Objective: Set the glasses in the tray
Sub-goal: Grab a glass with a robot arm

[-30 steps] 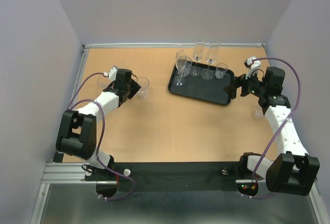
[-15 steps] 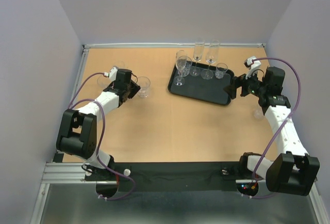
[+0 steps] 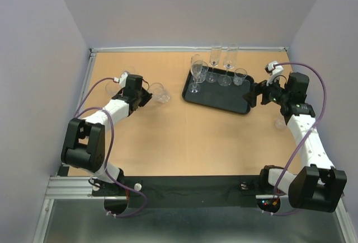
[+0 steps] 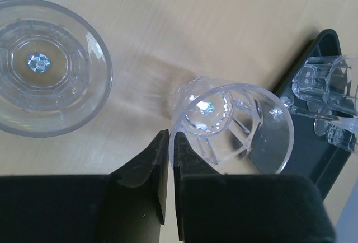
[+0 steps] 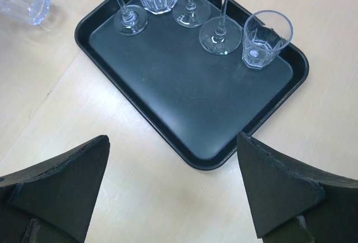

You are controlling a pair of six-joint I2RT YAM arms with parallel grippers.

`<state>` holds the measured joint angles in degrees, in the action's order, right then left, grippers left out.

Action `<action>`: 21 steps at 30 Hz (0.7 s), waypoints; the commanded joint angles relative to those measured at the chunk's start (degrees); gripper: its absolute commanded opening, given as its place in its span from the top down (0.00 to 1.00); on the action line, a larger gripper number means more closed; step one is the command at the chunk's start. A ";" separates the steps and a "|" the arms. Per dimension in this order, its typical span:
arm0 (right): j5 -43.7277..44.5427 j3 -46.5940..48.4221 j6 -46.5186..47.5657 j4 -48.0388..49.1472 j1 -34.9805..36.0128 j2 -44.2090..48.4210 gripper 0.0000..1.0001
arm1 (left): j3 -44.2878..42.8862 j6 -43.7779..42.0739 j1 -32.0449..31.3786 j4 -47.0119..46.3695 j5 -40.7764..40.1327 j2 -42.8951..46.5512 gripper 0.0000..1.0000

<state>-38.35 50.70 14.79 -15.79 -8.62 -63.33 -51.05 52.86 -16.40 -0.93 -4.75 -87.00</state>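
Note:
A clear tumbler (image 4: 235, 125) leans tilted on the wood left of the black tray (image 3: 224, 96). My left gripper (image 4: 171, 136) is shut on its rim, with the glass wall pinched between the two fingers. From above, the left gripper (image 3: 149, 95) sits just left of this tumbler (image 3: 161, 93). Several glasses stand in the tray's far half, among them a stemmed glass (image 3: 198, 70) and a small tumbler (image 5: 265, 38). My right gripper (image 5: 173, 192) is open and holds nothing, hovering over the table off the tray's (image 5: 184, 86) near right corner.
Two more glasses (image 3: 112, 86) (image 3: 130, 71) stand left of the left arm; one of them fills the wrist view's upper left (image 4: 45, 69). Another glass (image 3: 279, 123) stands just left of the right forearm. Walls close the table on three sides.
The left gripper's fingers have closed onto the tumbler's rim. The tumbler has tipped and shifted slightly right, toward the tray. The right arm has not moved.

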 commanded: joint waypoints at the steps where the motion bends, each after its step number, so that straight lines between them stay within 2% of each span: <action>1: 0.20 0.19 -0.28 2.87 -0.43 1.54 0.00 | -1.34 -1.62 -0.03 -1.44 0.62 1.74 0.88; 6: 0.20 0.19 -0.28 2.87 -0.43 1.46 0.00 | -0.81 -4.16 0.06 -1.36 1.67 4.29 1.00; 12: 0.12 0.19 -0.28 2.87 -0.43 1.54 0.00 | -0.20 -10.75 -0.03 -1.44 4.48 8.86 1.00; 14: 0.03 0.19 -0.28 2.87 -0.43 1.54 0.00 | 0.15 -14.96 -0.03 -2.58 7.90 10.01 1.00; 17: 0.03 0.19 -0.37 2.87 -0.43 1.63 0.00 | 2.26 -20.14 -0.29 -7.22 17.11 11.50 1.00; 21: 0.11 0.19 -0.37 2.87 -0.43 1.81 0.00 | 3.23 -23.50 -1.35 -10.06 19.87 12.56 1.00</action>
<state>-38.35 50.70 14.76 -15.77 -8.62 -63.31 -49.04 35.77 -16.75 -4.58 7.90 -76.77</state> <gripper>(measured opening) 0.998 0.145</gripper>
